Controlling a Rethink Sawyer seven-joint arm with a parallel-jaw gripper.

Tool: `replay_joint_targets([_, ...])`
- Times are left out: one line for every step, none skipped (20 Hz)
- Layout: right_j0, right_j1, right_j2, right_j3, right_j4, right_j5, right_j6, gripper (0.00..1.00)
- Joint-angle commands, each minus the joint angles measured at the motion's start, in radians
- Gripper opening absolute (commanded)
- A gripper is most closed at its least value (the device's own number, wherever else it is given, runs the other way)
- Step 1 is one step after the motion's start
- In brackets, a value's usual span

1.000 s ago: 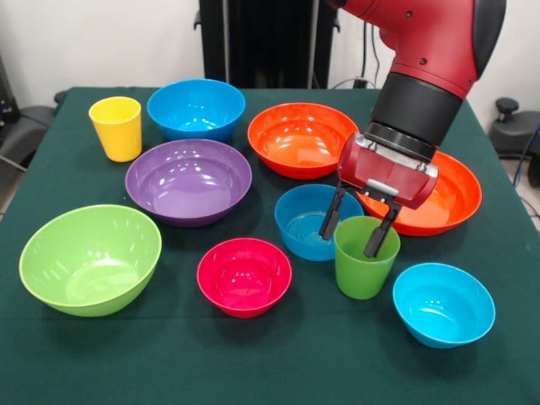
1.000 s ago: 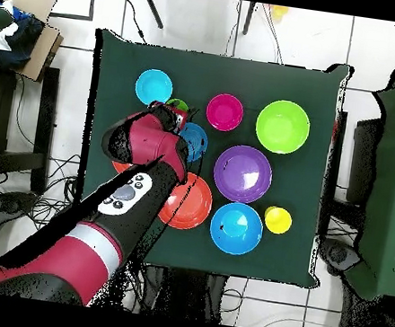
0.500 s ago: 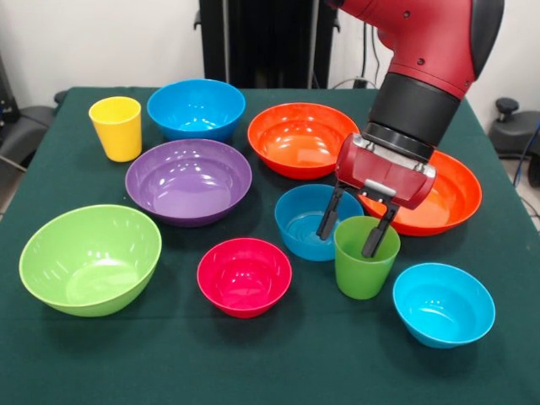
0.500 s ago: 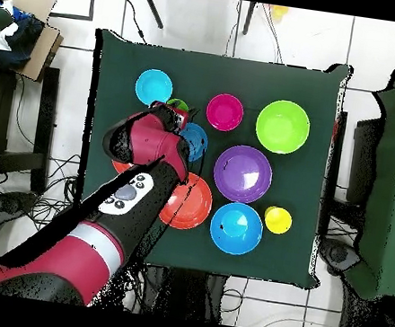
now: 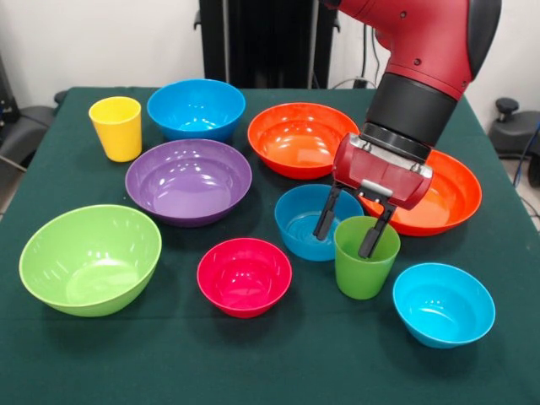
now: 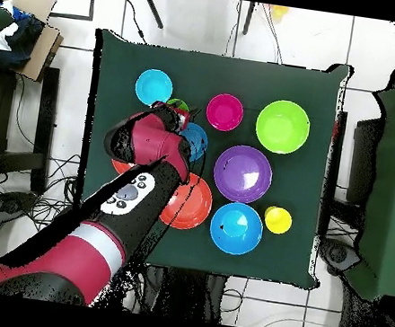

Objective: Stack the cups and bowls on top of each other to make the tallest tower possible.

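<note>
Nothing stacked yet: every piece sits apart on the green-clothed desk, open side up, so no tower exists. Claw spread apart, straddling the rim wall of the glossy light green plastic tumbler: one finger inside the mouth, the other outside, over the small blue plastic bowl just beside it. Probably poised that way to pinch the thin wall, since the cup's full width would be awkward to span. Not clamped yet, judging by the visible gap.

Green tumbler near the desk's front edge, toward the right corner, between the small cyan plastic bowl and the pink-red plastic bowl. Behind it, two large orange plastic bowls, the second partly hidden by the arm. Toward the left: purple plastic bowl, lime green plastic bowl, larger blue plastic bowl and yellow plastic tumbler near the far-left corner. Wide bowls likely best as a base.
</note>
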Motion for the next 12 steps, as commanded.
replay_joint_targets([-0.02,-0.015,0.125,0.019,-0.002,0.001,0.161,1.0])
replay_joint_targets([-0.017,-0.016,0.12,0.018,-0.002,0.003,0.16,1.0])
replay_joint_targets([-0.016,-0.02,0.117,0.019,-0.003,0.007,0.158,1.0])
replay_joint_targets([-0.018,-0.021,0.119,0.019,-0.004,0.007,0.157,1.0])
replay_joint_targets([-0.018,-0.021,0.119,0.02,-0.005,0.007,0.157,1.0])
replay_joint_targets([-0.021,-0.02,0.12,0.018,-0.007,0.006,0.154,1.0])
replay_joint_targets([-0.022,-0.022,0.122,0.019,-0.01,0.004,0.152,1.0])
replay_joint_targets([-0.025,-0.023,0.125,0.02,-0.009,0.006,0.153,1.0])
replay_joint_targets([-0.025,-0.024,0.126,0.022,-0.009,0.006,0.153,1.0])
replay_joint_targets([-0.025,-0.026,0.128,0.023,-0.009,0.006,0.154,1.0])
replay_joint_targets([-0.022,-0.025,0.125,0.025,-0.008,0.006,0.155,1.0])
replay_joint_targets([-0.023,-0.025,0.125,0.025,-0.009,0.006,0.155,1.0])
